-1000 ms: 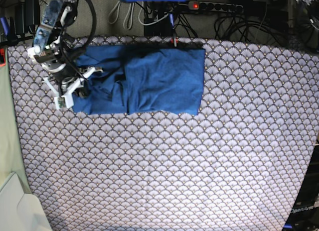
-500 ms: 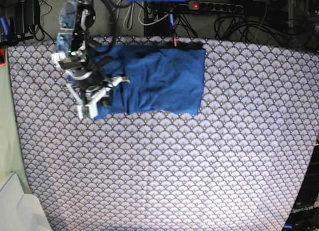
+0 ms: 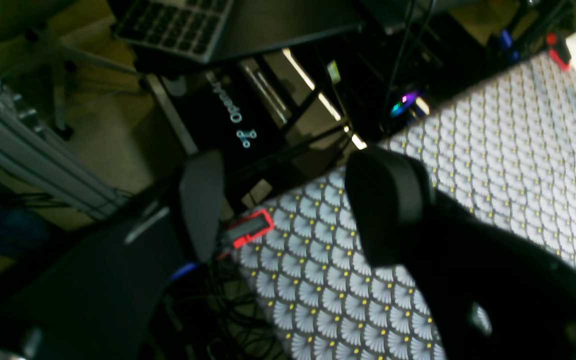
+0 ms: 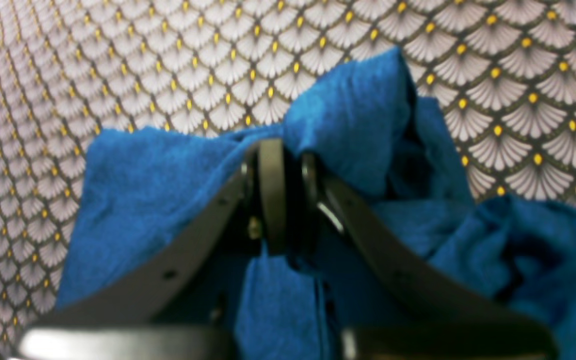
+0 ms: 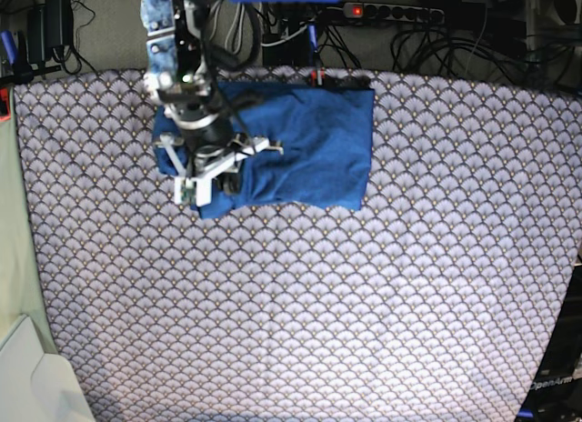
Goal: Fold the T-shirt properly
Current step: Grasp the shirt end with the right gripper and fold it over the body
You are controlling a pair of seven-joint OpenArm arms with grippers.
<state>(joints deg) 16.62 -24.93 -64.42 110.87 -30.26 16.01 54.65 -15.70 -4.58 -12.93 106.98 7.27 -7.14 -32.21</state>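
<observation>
The blue T-shirt (image 5: pixel 305 145) lies at the back of the table, partly folded, its right part flat. My right gripper (image 5: pixel 218 175) hangs over its left part, shut on a bunched fold of the fabric. In the right wrist view the right gripper (image 4: pixel 288 155) pinches the T-shirt (image 4: pixel 143 180) between closed fingers, and the cloth drapes down on both sides. My left gripper (image 3: pixel 293 210) stands open and empty over the table's edge, far from the shirt; it does not show in the base view.
A scallop-patterned grey-white cloth (image 5: pixel 327 304) covers the table. Cables and a power strip (image 5: pixel 391 13) run along the back edge. A red clamp (image 3: pixel 248 227) sits on the table's edge near my left gripper. A pale bin (image 5: pixel 27 376) is at the front left.
My right gripper has moved to the right, carrying the shirt's left edge with it, so the left part is now held up, bunched, on its way toward the middle. The left gripper has stayed open.
</observation>
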